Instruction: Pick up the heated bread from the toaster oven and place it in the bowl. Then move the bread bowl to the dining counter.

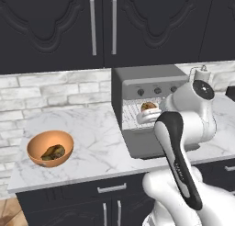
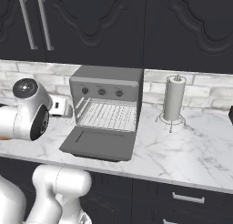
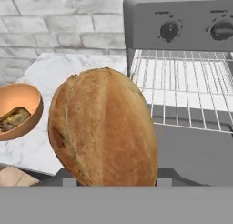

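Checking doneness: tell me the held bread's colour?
Golden tan-brown crust on the heated bread, clearest in the hand view.

We identify the setting as a rendered home kitchen. Dark upper cabinets (image 1: 59,23) with long metal handles hang above a white brick backsplash (image 1: 55,92). Below it runs a grey-veined marble counter (image 2: 182,145) over dark drawer fronts with bar pulls. On the counter we see a grey toaster oven (image 2: 107,109) with its door dropped open, a paper towel roll (image 2: 174,98) on a wire stand, and an orange-tan bowl (image 1: 34,147) holding food.
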Motion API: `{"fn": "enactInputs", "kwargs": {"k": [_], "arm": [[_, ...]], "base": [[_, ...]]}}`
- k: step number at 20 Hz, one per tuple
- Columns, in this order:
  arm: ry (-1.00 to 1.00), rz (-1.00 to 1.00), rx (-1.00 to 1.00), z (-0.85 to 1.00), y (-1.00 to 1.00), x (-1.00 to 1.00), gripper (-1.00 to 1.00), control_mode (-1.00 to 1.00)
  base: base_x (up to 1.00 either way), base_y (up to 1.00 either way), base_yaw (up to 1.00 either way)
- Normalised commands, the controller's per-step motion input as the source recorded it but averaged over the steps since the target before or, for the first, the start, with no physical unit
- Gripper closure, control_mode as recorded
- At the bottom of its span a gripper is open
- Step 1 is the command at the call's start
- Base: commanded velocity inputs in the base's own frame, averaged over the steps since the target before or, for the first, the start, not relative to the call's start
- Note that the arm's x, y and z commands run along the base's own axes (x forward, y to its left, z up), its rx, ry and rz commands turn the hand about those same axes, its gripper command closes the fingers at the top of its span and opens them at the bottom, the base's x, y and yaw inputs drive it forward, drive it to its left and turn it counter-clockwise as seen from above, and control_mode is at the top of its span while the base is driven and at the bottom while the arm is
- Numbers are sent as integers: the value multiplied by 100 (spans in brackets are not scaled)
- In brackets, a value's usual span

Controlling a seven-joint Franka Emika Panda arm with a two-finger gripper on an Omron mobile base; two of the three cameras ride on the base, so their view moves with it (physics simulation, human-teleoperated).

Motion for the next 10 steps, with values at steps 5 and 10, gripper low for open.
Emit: {"fn": "enactInputs", "kwargs": {"k": [5, 10], "arm": [[15, 3, -5, 0, 100, 1, 100, -100], [16, 4, -11, -1, 100, 13, 100, -100]], "base": [[0, 0, 0], [0, 0, 0]]}}
